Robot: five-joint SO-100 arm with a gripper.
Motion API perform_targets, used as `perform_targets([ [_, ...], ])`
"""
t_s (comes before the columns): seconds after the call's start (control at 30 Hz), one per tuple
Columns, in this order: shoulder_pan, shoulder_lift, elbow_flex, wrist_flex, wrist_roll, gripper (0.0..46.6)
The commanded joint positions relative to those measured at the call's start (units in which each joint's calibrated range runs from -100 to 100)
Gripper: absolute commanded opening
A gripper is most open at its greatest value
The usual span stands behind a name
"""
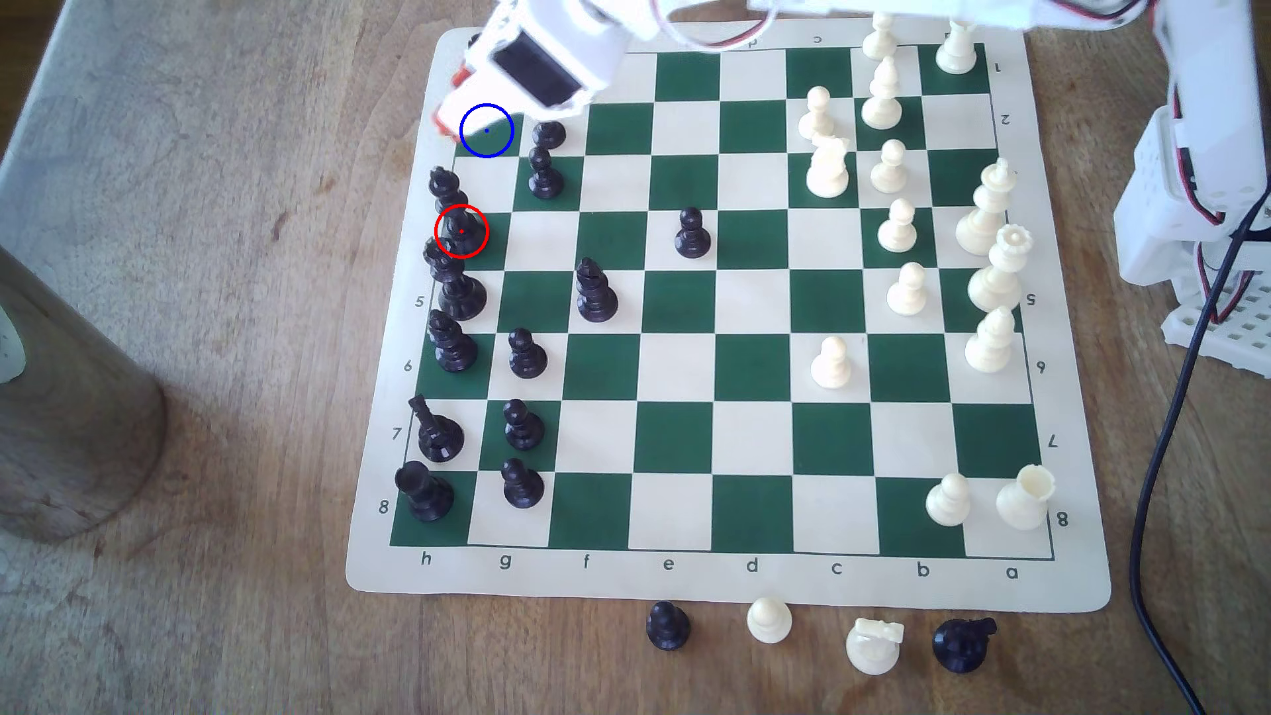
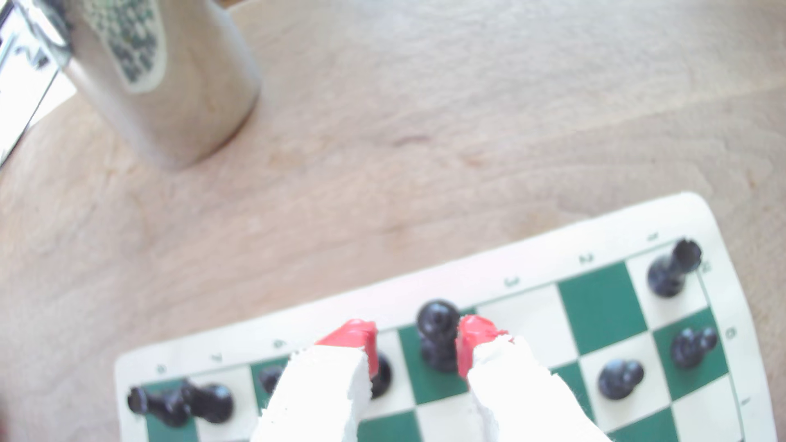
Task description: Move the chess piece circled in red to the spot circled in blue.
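closing well means centring the red-tipped fingers point(image 2: 417, 346), now part open and holding nothing, around the tall black piece point(image 2: 438, 338) standing between them on its green edge square, without nudging the neighbour piece point(image 2: 380, 376) just beside it, then carrying it to the blue-ringed square point(image 1: 487, 141).

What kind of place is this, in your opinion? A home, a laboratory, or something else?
Probably a home or hobby desk, not a formal laboratory. A roll-up chess mat with pieces lies on a worn wooden table, a small white robot arm reaches over it, and a metal cup stands nearby.
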Motion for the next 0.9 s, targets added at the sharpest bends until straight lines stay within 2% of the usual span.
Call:
perform_targets([
  [0.0, 0.45, 0.06, -7.11, -2.91, -1.12, 11.2],
  [0.4, 1.94, 9.14, -9.74, -7.9, -1.27, 14.9],
  [0.87, 1.0, 13.3, -13.73, -8.15, -1.47, 15.1],
])
